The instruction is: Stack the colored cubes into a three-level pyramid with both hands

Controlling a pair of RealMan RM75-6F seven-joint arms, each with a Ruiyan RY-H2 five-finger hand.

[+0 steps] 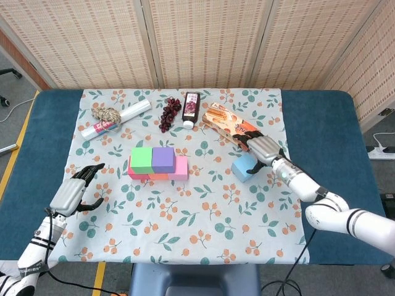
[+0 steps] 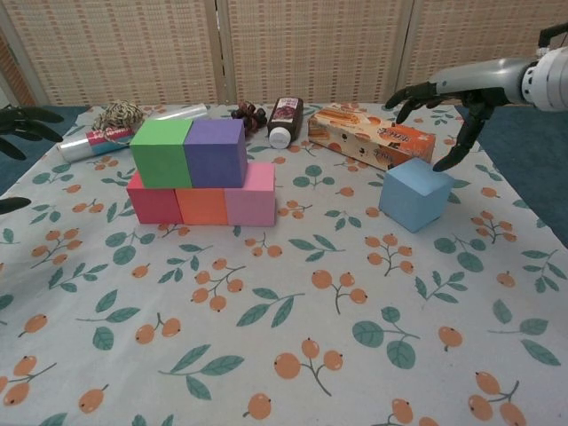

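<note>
Five cubes are stacked so far on the floral cloth (image 1: 185, 209): red cube (image 2: 153, 201), orange cube (image 2: 203, 206) and pink cube (image 2: 251, 197) touching in a row, with the green cube (image 2: 161, 152) and purple cube (image 2: 216, 151) sitting on top toward the left, so the pink one's top is mostly bare. Lots of free cloth in front of the stack and between it and the blue cube (image 2: 415, 193), which sits alone on the right, turned a bit askew. Blue bench (image 1: 321, 123) edge shows either side of the cloth

Right hand (image 2: 448, 99) hovers just above and behind the blue cube, fingers spread, holding nothing, not touching it. Left hand (image 1: 71, 192) is out at the left edge of the cloth, fingers apart, also empty

Back row has a string ball (image 1: 106, 115) against a plastic-wrapped roll (image 1: 117, 119), dark grapes (image 1: 169, 112), a bottle (image 1: 191, 108) lying down, and a snack box (image 1: 228, 123) just behind the blue cube
</note>
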